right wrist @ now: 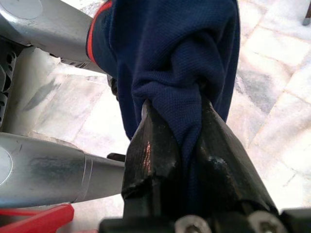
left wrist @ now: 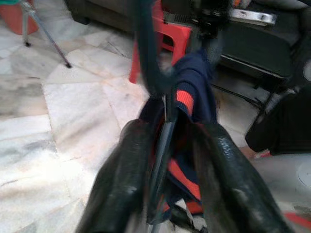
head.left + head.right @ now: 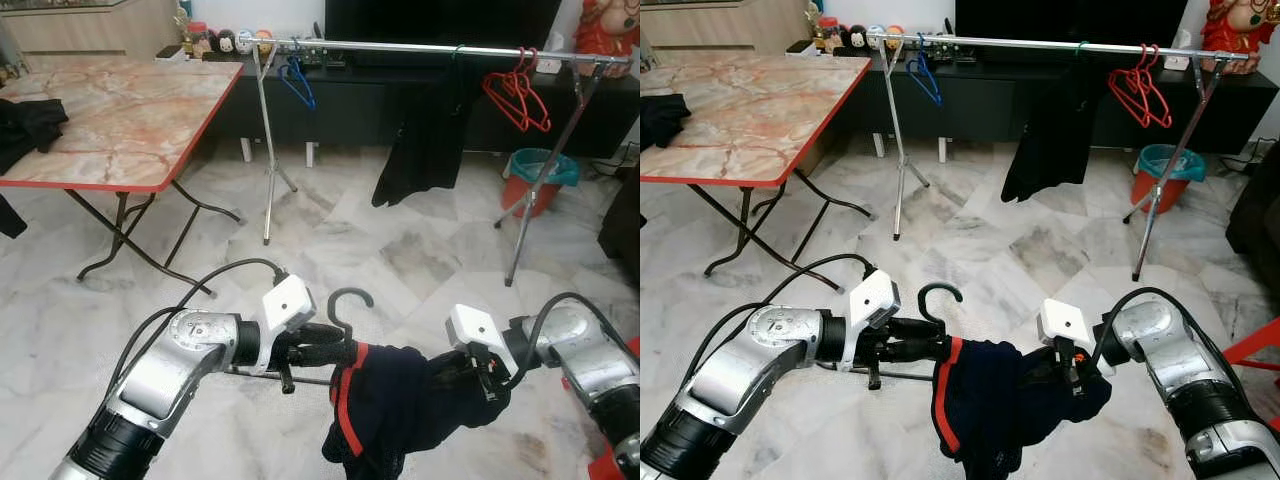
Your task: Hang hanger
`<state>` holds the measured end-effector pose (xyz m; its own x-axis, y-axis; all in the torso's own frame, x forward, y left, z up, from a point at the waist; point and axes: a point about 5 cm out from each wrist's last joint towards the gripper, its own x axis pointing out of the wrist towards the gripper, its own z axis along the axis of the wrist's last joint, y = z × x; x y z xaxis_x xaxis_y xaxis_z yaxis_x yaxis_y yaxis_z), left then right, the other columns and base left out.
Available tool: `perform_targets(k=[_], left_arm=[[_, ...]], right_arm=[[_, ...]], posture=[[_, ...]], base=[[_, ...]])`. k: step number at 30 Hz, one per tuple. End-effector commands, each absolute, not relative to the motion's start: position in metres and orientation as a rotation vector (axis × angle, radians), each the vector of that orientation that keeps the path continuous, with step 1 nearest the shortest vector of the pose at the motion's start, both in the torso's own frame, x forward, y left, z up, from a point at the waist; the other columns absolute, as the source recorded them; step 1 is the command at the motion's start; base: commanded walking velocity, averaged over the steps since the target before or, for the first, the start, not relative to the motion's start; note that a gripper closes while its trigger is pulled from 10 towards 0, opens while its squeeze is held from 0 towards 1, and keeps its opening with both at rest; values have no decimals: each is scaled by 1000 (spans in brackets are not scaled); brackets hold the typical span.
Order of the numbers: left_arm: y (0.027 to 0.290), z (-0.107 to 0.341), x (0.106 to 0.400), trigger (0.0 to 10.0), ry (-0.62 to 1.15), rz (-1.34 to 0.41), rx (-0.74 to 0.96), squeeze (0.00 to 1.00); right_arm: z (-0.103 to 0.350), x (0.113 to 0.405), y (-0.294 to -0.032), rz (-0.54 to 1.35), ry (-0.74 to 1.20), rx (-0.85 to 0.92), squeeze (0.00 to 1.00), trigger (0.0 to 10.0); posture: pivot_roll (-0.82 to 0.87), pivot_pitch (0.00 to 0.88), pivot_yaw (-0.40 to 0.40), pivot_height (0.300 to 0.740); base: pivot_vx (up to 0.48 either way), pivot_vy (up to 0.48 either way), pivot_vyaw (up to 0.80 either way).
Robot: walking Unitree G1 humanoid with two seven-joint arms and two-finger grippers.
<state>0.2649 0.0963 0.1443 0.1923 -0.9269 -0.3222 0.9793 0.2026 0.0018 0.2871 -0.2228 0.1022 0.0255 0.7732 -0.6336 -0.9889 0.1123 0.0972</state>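
We hold both silver arms forward and bent inward, so the two wrists face each other low in front of the body. The left gripper (image 3: 335, 350) points toward the right arm, its two black fingers (image 2: 121, 189) slightly open around the dark hanger (image 3: 348, 305) just below the hook. The right gripper (image 3: 1065, 375) points back toward the left arm, its fingers (image 1: 155, 160) pinched tight on a fold of the navy garment (image 3: 990, 400).
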Motion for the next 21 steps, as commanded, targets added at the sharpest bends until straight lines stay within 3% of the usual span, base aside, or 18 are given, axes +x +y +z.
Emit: perform_targets(k=[1,5,16,21], left_arm=[[104,149,259,10000,278,-1395,256,1000],[121,145,255,10000,331,-1399,308,1000],[168,153,276,10000,314,-1080,323,1000],[208,155,307,10000,245,-616,336,1000]], right_arm=[[109,293,-222,1409,594,-470,0,0],[108,295,-227,1367,607,-512,0,0],[103,297,-243,1267,646,-568,0,0],[107,305,-246,1178,585,-562,0,0]], posture=[[-25,0,-8,740],[-24,0,-6,740],[-14,0,-18,740],[-13,0,-19,740]], base=[[0,0,0],[0,0,0],[0,0,0],[0,0,0]])
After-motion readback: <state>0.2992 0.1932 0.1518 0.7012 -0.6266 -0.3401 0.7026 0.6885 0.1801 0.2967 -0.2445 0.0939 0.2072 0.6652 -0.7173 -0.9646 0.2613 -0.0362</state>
